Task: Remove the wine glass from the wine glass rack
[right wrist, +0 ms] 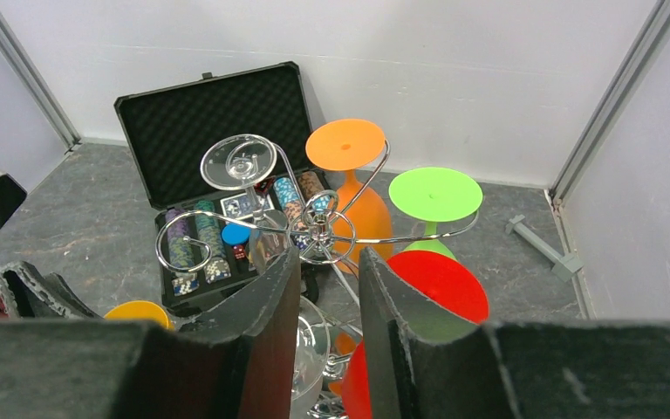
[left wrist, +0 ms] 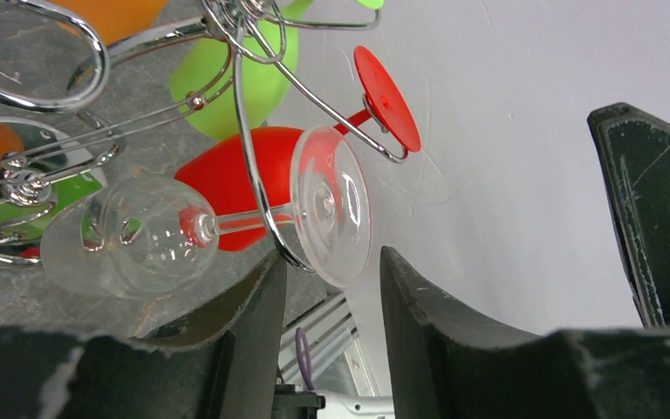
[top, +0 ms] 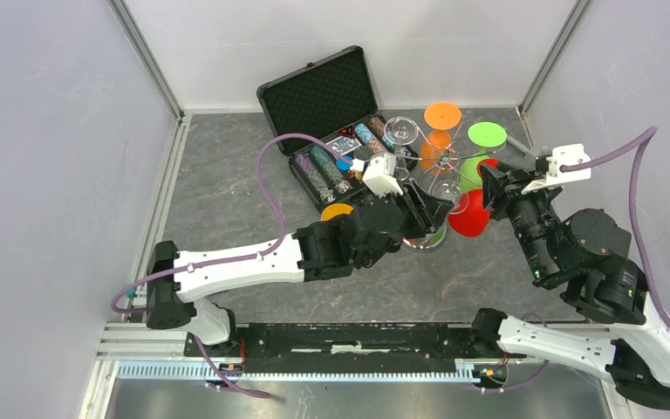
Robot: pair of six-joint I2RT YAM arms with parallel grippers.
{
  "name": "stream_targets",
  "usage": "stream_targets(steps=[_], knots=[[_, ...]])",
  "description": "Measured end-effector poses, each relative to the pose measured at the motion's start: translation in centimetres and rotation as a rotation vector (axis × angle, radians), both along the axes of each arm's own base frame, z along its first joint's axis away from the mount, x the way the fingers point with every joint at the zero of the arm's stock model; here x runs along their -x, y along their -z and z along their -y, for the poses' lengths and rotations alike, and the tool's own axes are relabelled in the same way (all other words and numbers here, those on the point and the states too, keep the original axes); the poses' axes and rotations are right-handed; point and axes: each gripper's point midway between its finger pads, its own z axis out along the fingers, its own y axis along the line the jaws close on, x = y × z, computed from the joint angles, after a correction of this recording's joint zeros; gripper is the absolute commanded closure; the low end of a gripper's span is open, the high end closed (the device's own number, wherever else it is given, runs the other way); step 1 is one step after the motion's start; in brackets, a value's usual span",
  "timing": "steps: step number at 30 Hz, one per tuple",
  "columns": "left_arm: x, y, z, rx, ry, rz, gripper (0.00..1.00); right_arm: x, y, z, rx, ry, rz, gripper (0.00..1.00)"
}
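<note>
The clear wine glass hung from a near hook of the chrome rack, its foot's edge between the left claw's parted jaws. Pinching gently, then sliding it out along the hook, looked wisest. The right claw stood apart too, empty.

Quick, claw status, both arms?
Left claw: open, foot of the clear glass at the gap, not clamped.
Right claw: open, holding nothing.
</note>
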Motion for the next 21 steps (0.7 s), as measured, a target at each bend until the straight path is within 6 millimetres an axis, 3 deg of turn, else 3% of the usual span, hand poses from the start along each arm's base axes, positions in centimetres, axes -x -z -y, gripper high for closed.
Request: stream_targets(steps=[3,8,15,21], knots=[[-0.31,0.06,-0.26,-0.005,-0.024,0.003,0.55,0.04,0.07,-0.11,-0.002,-0.008,0.002,0.65],[-0.49,0.36,-0.53,-0.019,-0.043,0.003,0.72,0.0,0.47,-0.66,0.002,-0.028,-0.001,0.67],[-0.26,0.6,-0.7,-0.049,-0.048,0.014,0.65,0.19,0.88,-0.74,-0.011,-0.042,-0.003,0.67],[0.44,0.08,-0.74,-0.087,-0.029,0.028,0.72,0.52,0.71,-0.42,-0.041,-0.051,0.006,0.67]])
